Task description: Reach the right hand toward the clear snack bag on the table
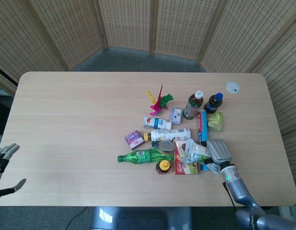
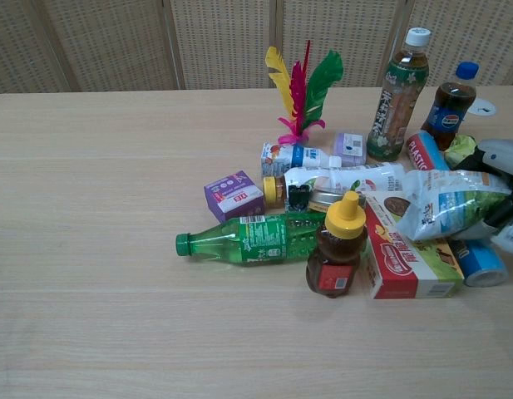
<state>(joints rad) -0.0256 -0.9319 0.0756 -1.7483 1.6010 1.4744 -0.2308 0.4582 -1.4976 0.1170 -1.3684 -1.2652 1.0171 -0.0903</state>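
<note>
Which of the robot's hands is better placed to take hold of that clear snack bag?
The right hand. It is already at the clear snack bag, right against its right-hand end in the pile. The left hand hangs open at the table's opposite edge, far from everything.

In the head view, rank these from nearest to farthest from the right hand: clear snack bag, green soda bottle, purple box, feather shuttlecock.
From the right hand:
1. Clear snack bag, held right at the fingers.
2. Green soda bottle, lying flat, farther left.
3. Feather shuttlecock, at the pile's far edge.
4. Purple box, left of the pile.
</note>
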